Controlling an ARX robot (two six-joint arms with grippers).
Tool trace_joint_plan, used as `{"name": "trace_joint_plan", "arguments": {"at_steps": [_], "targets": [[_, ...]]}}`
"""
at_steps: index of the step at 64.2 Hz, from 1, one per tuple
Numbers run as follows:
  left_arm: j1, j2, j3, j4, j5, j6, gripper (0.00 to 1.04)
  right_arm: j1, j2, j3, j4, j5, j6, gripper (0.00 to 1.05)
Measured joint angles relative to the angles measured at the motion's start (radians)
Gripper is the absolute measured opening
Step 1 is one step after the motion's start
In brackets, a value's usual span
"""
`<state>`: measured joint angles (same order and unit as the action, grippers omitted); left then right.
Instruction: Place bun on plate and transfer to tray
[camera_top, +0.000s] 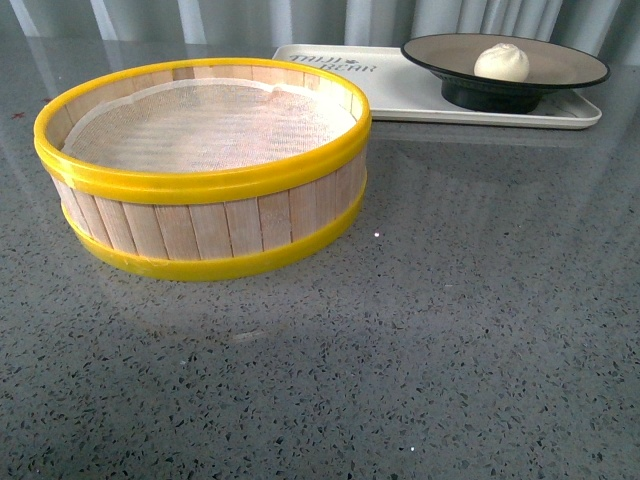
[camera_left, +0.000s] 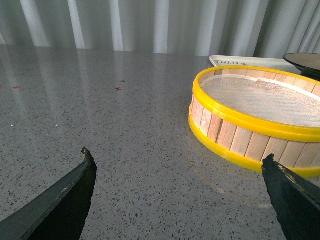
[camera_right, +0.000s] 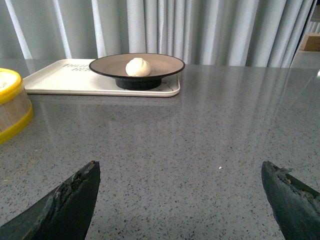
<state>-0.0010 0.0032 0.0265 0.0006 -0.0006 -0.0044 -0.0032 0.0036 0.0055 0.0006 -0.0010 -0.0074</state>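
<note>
the steamed bun (camera_top: 501, 61) is sitting inside the black-rimmed plate (camera_top: 560, 52), a little off the dish's middle, and the plate is standing on the right part of the cream-white tray (camera_top: 400, 95), which is lying toward the far right side of the grey speckled tabletop (camera_top: 450, 330). the tray's printed lettering is showing only partly in the front view, since the yellow-rimmed wooden steamer basket (camera_top: 205, 165) is standing in front of its left corner and hiding it; no bear drawing can be made out anywhere. the basket is sitting nearer the front and left of the tabletop, well apart from the plate, with a pale cloth liner (camera_top: 200, 125) lying across its inside. neither arm is showing in the front view. in the left wrist view the left gripper (camera_left: 177, 197) is hanging above bare tabletop with its two dark fingertips spread wide and nothing between them, the basket just beyond one tip, whose lower part is cut off by the frame. in the right wrist view the right gripper (camera_right: 180, 200) is likewise spread wide and holding nothing, facing the tray, plate and bun across open tabletop.
</note>
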Motion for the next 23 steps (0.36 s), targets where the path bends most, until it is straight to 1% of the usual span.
{"name": "trace_joint_plan", "arguments": {"at_steps": [23], "targets": [[0.0,0.0,0.0,0.0,0.0,0.0,0.98,0.0,0.0,0.0,0.0,0.0,0.0,0.96]]}}
